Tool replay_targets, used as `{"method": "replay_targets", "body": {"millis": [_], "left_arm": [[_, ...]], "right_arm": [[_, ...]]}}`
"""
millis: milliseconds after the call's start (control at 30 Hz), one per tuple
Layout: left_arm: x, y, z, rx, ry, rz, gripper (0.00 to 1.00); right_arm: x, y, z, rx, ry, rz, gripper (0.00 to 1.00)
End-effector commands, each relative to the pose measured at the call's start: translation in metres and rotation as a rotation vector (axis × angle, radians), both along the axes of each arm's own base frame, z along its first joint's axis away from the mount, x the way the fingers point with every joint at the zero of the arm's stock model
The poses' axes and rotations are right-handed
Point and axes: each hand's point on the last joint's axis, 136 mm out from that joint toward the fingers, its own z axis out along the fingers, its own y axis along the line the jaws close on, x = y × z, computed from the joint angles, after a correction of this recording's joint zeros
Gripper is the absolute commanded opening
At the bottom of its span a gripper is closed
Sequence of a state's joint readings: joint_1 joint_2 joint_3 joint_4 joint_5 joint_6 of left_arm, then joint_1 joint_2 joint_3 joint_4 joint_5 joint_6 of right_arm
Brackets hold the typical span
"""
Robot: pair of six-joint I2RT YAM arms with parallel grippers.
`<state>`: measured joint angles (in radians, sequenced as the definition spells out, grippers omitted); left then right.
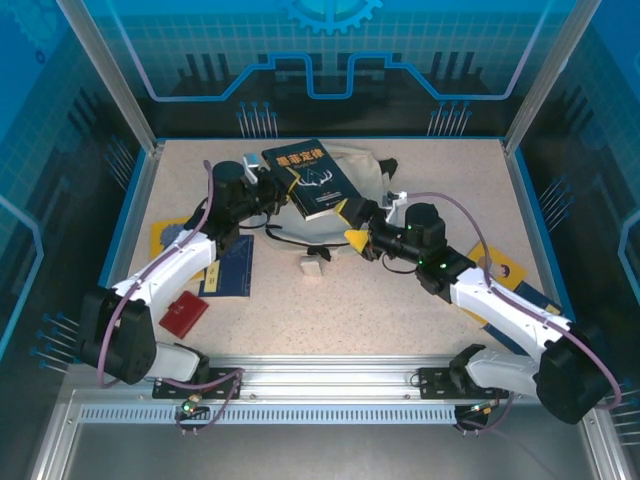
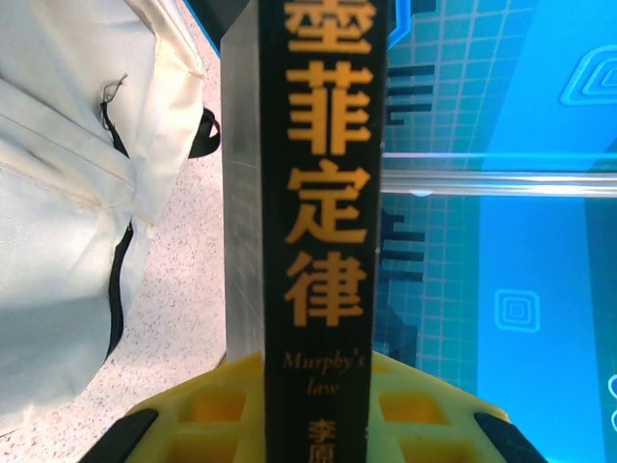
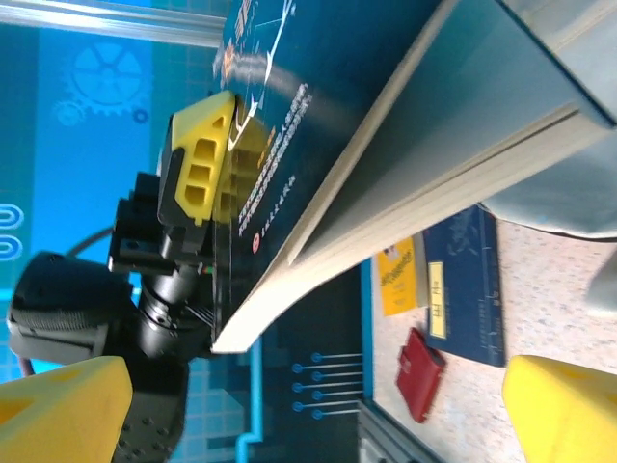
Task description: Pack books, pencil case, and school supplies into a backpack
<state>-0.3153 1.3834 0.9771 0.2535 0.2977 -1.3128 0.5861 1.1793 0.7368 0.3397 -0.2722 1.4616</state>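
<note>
A dark teal book (image 1: 310, 178) with an orange title hangs tilted over the cream-white backpack (image 1: 368, 168) at the back of the table. My left gripper (image 1: 268, 182) is shut on its spine edge. In the left wrist view the spine (image 2: 323, 193) stands between the yellow fingers (image 2: 193, 410), with the backpack (image 2: 58, 193) to the left. My right gripper (image 1: 352, 226) stands open just off the book's lower right corner. In the right wrist view its fingertips (image 3: 58, 410) are spread wide below the book's pages (image 3: 415, 183).
A navy book (image 1: 228, 266) and a yellow book (image 1: 163, 236) lie under the left arm, with a small red flat case (image 1: 183, 313) nearer the front. Another yellow book (image 1: 507, 268) lies under the right arm. A small white item (image 1: 315, 266) sits mid-table.
</note>
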Motion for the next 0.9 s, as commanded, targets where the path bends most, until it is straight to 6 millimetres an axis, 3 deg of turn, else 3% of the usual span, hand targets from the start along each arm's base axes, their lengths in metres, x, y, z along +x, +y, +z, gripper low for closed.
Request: {"method": "replay_targets", "body": {"millis": [0, 167, 333, 533, 867], "left_arm": [[-0.004, 0.004, 0.041, -0.082, -0.112, 0.043, 0.1], [-0.006, 0.003, 0.042, -0.106, -0.113, 0.05, 0.1], [-0.006, -0.002, 0.041, -0.118, -0.11, 0.039, 0.1], [-0.007, -0.002, 0.035, -0.126, -0.097, 0.042, 0.09], [-0.012, -0.001, 0.027, -0.122, -0.078, 0.041, 0.09]], "right_arm": [[0.018, 0.011, 0.049, 0.183, -0.078, -0.047, 1.0], [0.031, 0.023, 0.05, 0.198, -0.028, -0.067, 1.0], [0.039, 0.033, 0.032, 0.202, 0.076, -0.106, 0.97], [0.048, 0.031, 0.032, 0.232, 0.084, -0.166, 0.89], [0.06, 0.021, 0.031, 0.255, 0.071, -0.248, 0.55]]}}
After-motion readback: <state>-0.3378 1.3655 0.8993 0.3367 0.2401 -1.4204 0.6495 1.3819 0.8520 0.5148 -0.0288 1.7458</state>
